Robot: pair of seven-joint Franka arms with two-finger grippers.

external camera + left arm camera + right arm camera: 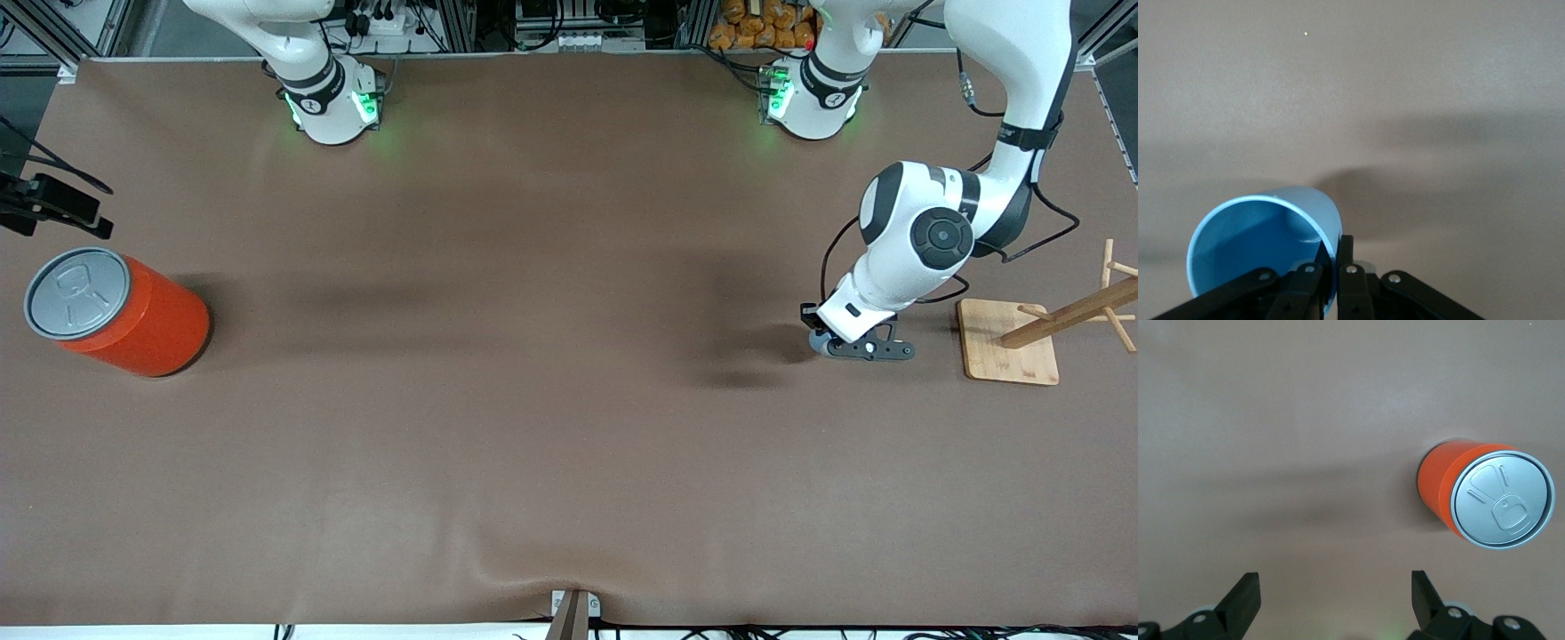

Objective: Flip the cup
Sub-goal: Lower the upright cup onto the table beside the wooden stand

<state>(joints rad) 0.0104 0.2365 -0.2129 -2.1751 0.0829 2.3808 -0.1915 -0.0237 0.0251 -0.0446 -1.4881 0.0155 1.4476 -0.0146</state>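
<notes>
**Cup pinched by its rim in the left gripper**

The cup [1265,243] is small, light blue and tapered, with a darker blue inside and no handle. In the left wrist view it hangs tilted from the gripper, its open mouth facing the camera. The left gripper [1337,267] has its fingers pressed together on the cup's wall at the rim, one finger inside the mouth and one outside. In the front view the left gripper [861,348] sits low over the brown table [533,427] toward the left arm's end, just beside a wooden rack [1049,329]; the arm hides the cup there.

The right gripper [1335,600] waits with its fingers spread wide, holding nothing, above the table near the upright orange can [1485,497], which stands at the right arm's end [120,311].
</notes>
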